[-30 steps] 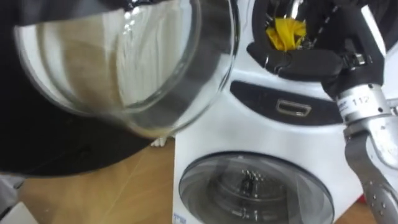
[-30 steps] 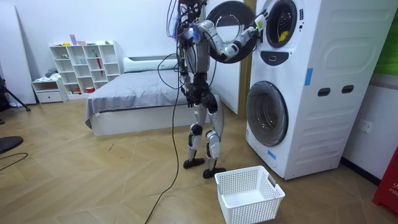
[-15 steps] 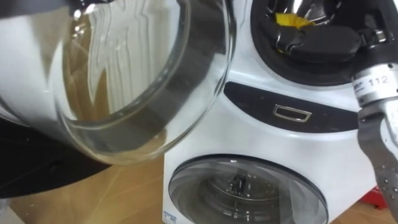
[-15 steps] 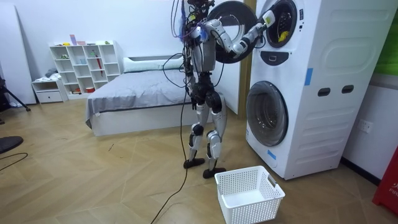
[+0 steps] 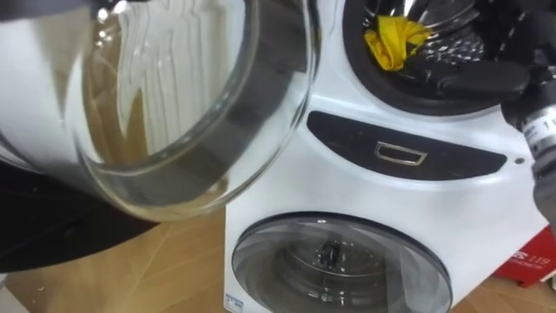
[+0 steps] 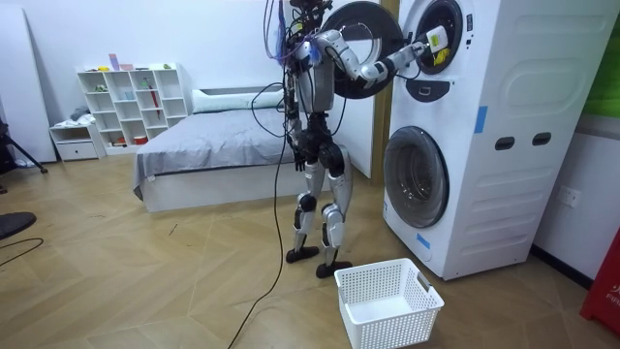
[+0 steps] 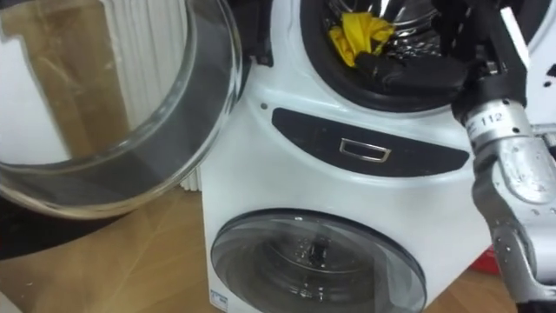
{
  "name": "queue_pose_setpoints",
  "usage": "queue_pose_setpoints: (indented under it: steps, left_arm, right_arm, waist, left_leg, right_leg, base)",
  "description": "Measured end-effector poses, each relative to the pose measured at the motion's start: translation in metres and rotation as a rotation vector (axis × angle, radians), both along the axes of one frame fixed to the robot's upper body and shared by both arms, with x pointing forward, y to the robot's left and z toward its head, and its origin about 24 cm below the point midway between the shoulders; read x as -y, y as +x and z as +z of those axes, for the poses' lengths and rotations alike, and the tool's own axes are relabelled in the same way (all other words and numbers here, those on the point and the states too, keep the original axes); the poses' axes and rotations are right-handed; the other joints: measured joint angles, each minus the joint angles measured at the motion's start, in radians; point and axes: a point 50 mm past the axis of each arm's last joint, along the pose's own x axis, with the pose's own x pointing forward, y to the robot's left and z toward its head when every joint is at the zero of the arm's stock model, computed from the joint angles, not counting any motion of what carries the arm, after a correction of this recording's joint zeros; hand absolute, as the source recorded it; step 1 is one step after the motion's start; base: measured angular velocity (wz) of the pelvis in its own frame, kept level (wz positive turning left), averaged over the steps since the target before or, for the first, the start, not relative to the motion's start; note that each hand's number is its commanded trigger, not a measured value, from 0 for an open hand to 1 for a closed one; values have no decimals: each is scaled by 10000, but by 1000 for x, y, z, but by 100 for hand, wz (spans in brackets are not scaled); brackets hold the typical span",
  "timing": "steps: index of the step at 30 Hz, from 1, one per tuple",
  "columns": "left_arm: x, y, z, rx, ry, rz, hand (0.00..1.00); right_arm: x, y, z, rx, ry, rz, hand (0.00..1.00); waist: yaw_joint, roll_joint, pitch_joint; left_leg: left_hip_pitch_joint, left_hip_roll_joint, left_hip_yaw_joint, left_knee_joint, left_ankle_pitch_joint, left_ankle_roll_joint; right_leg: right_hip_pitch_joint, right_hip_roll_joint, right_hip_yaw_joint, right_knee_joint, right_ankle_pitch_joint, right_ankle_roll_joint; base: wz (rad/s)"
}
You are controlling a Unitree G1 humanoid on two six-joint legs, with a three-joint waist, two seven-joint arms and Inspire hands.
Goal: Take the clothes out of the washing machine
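We judge the step in hand to be the reach into the upper washing machine [image 7: 261, 174] for the yellow cloth [image 7: 356, 33]. To do it well we would bring the right robot hand [image 7: 415, 75] over the dark rim and onto the bunched middle of the cloth. We would close round a thick fold rather than a loose corner, then draw straight out past the swung-open glass door [image 7: 113, 130] so that nothing snags. The robot hand lies across the lower lip of the opening, just beside the cloth; it is open and not grasping the fabric. The cloth sits at the front of the drum, above the control panel [image 7: 369, 149]. It is bright yellow and crumpled into soft folds, and by our guess light and limp. A white basket [image 6: 387, 302] stands on the floor [image 6: 194, 281] near the robot's feet.
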Motion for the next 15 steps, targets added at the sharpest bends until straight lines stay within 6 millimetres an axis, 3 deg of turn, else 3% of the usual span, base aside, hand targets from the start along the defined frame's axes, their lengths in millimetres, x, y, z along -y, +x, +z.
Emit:
queue_pose_setpoints:
  steps: [2, 7, 10, 15]
  left_arm:
    - [-1, 0, 0, -106, 56, -78, 0]
    - [-6, -4, 3, -186, 228, 111, 0]
    - [-8, -7, 3, -309, 281, 148, 0]
    - [-14, -16, 5, -513, 433, 289, 0]
  right_arm:
    - [10, 5, 4, -187, -34, -301, 0]
    - [17, 9, -7, -853, -54, -278, 0]
    - [23, 16, -18, -1556, -392, -321, 0]
    - [29, 16, -21, -2030, -1313, -212, 0]
  waist:
    - [1, -59, -10]
    - [35, -431, -97]
    - [7, -550, -94]
    - [38, -566, -68]
  left_leg:
    - [-1, -3, 21, 3, 3, -4]
    - [3, -8, -4, 39, 6, -10]
    - [93, -28, -74, 90, 1, -2]
    - [169, -32, -129, 86, -3, -3]
  right_leg:
    - [-2, 1, 0, 0, 4, -12]
    - [28, 50, -2, -7, -2, -56]
    - [155, -6, -284, -11, -1, -58]
    - [257, -20, -332, -12, 2, -63]
  base:
    - [0]
    - [1]
    - [6]
    - [3]
